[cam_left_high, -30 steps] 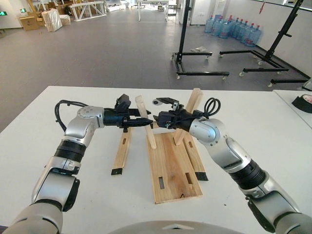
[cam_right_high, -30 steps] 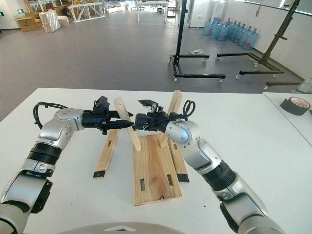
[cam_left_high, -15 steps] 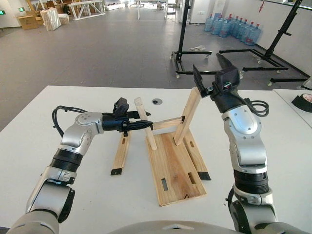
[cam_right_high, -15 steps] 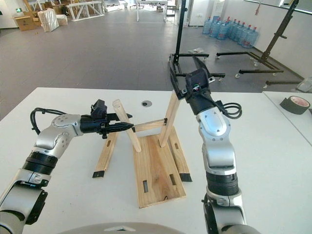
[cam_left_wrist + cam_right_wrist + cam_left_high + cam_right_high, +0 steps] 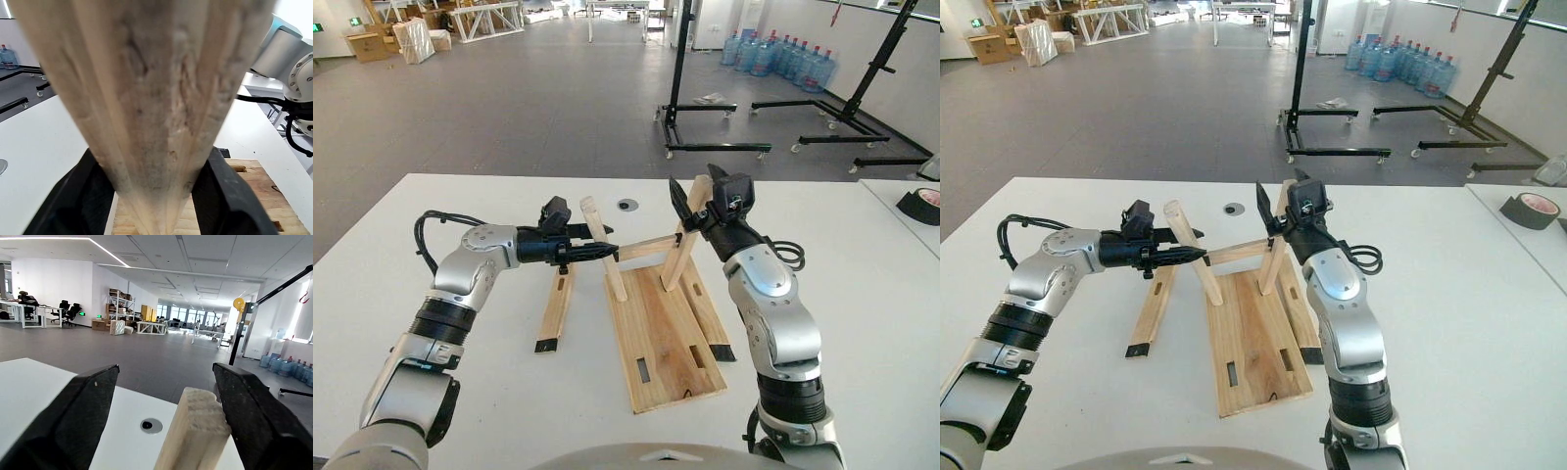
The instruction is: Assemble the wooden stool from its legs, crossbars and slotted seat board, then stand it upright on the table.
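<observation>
Leg [image 5: 683, 245] top stands inside the spread right gripper [image 5: 692, 176].

Open hall, probably a workshop, wheeled steel stands [image 5: 720, 149], water jugs [image 5: 781, 54], cardboard boxes [image 5: 374, 44]

The seat board [image 5: 658, 338], legs [image 5: 683, 245] and crossbar [image 5: 646, 248] are pale bare wood, matt, with visible grain. The left gripper [image 5: 606, 252] and right gripper [image 5: 697, 193] look like matt black plastic. The table [image 5: 867, 294] is smooth and white.

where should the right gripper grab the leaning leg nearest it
Near its free top end, from the near side: the leg stands tilted on the seat board, crossbar joined at mid-height, and the open right gripper straddles that top, one finger each side.
</observation>
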You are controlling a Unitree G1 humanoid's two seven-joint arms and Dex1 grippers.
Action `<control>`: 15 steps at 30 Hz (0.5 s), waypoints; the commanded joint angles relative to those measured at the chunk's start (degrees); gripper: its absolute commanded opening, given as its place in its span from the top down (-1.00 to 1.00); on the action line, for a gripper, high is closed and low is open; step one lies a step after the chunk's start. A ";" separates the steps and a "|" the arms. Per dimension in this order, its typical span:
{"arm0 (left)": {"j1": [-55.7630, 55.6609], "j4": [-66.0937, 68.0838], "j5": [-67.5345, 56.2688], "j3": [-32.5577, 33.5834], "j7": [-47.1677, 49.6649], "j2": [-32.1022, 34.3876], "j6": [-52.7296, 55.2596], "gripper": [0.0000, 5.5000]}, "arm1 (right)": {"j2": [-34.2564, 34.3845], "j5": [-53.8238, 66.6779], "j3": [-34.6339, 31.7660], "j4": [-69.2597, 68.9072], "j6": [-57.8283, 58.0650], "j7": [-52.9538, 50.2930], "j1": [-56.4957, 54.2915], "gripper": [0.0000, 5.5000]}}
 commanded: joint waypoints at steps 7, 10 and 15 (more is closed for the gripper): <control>2.53 4.78 9.92 -11.30 -1.47 -1.42 5.73 0.27 | 0.33 17.57 9.01 -0.07 15.06 14.29 2.73 -0.28; 0.86 6.01 10.87 -12.48 -2.61 -1.95 5.35 0.27 | 1.98 22.60 8.36 0.06 17.44 13.80 2.52 -0.28; -1.14 6.89 12.35 -15.38 -4.84 -2.62 4.70 0.27 | 1.04 24.20 10.68 1.39 17.99 13.96 2.38 -0.28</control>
